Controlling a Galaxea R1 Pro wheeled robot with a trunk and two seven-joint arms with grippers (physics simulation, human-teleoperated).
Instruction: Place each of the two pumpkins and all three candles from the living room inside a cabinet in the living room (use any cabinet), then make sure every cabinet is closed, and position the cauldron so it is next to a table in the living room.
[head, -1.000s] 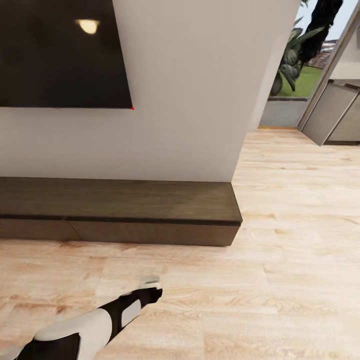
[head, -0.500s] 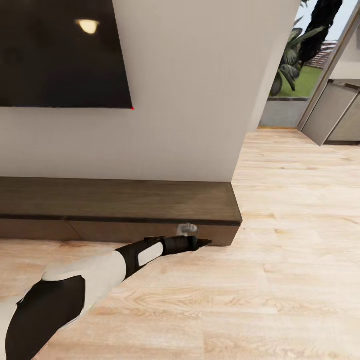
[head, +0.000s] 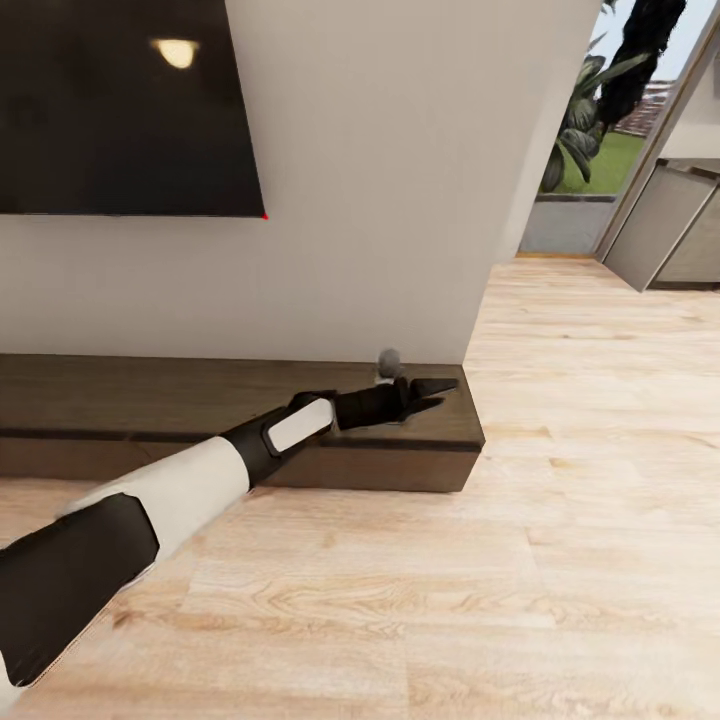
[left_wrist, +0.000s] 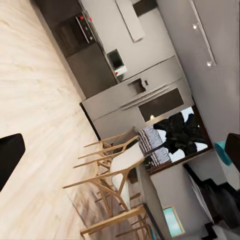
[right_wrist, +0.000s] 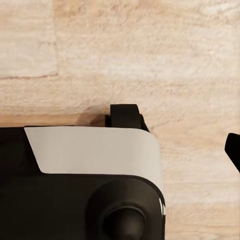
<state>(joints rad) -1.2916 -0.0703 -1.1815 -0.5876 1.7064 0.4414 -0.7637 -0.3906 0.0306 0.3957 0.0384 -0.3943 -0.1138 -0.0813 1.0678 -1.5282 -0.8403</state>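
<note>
The cabinet, a long low dark brown unit, runs along the wall under the TV, and its drawer fronts look shut. My left arm reaches forward over its right end. My left gripper hovers just above the top near the right corner, open and holding nothing; its two black fingertips stand far apart in the left wrist view. In the right wrist view one black fingertip sits at the far edge over plank floor, beside my own black and white body. Pumpkins, candles and cauldron are out of view.
A black wall TV hangs above the unit. The white wall ends at a corner with plank floor to its right. Grey kitchen cupboards stand at the far right. The left wrist view looks toward wooden chairs and a kitchen.
My left arm has risen from low near the floor and stretched forward; its gripper passed the drawer front and is now above the cabinet's right end. The camera has not moved.
</note>
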